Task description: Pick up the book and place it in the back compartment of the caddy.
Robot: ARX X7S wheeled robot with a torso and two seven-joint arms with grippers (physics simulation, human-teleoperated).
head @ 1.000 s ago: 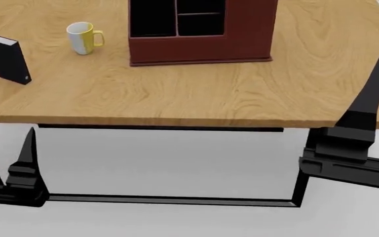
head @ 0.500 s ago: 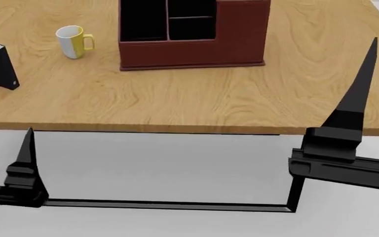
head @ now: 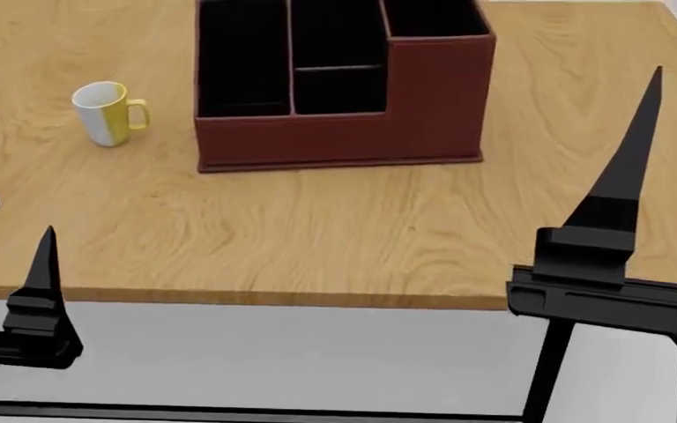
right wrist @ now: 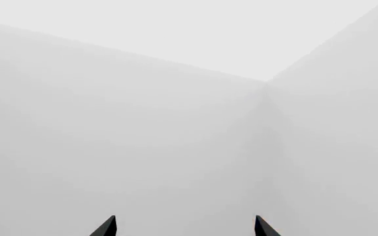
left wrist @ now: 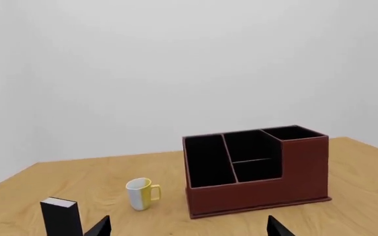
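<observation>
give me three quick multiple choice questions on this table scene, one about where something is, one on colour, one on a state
1. Where is the mug?
A. inside the caddy
B. on the table between book and caddy
C. on top of the book

2. What colour is the caddy outside?
A. dark red-brown
B. blue
C. white

3. What state is the book in?
A. held by the left gripper
B. lying inside the caddy
C. standing upright on the table, untouched

Key: 1 B, the mug stands on the table between them. 2 A, its walls are red-brown. 3 C, the left gripper is open and apart from it.
</observation>
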